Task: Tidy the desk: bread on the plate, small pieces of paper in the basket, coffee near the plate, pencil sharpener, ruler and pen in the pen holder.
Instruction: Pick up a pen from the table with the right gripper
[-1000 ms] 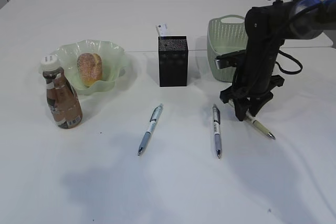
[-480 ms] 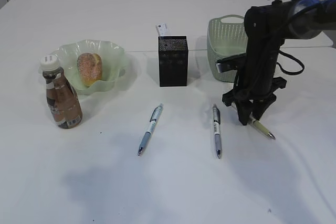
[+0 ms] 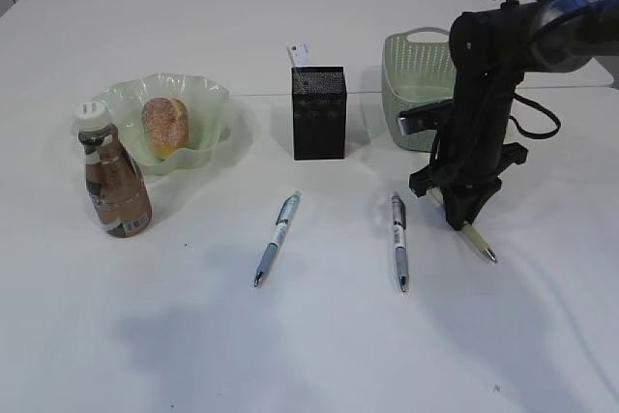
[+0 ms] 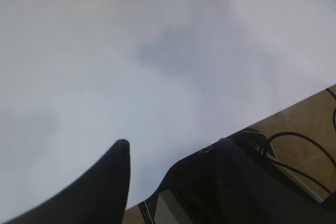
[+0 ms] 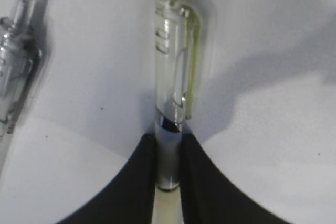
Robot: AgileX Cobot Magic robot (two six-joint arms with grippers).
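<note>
Clamping a yellowish pen (image 5: 173,124) between its two black fingers (image 5: 131,182), the right gripper (image 3: 462,218) stands nose-down on the desk (image 3: 319,345) at the right of the exterior view, in front of the basket (image 3: 411,74). The right wrist view shows the pads pressed against both sides of the barrel, just below the clear clip; the pen's tip pokes out below the gripper toward the near right, lying on the tabletop.

Two more pens lie loose on the white surface — a blue-grey one (image 3: 277,237) in front of the pen holder (image 3: 318,113), and a darker one (image 3: 398,241) just left of the gripped pen, apart from it (its clear end also shows blurred at the left edge of the right wrist view). The black mesh holder stands upright at centre, with a whitish strip, probably the ruler (image 3: 299,53), sticking up from its back corner.

At the left, the bread (image 3: 164,126) sits inside the wavy green plate (image 3: 208,103), and the coffee (image 3: 113,173) stands upright just beside the plate's near-left rim.

The left gripper (image 4: 105,182) hangs over the bare near edge of the desk, holding nothing; both dark fingers show in its own view, with a gap between them — its jaws stand partly open.
</note>
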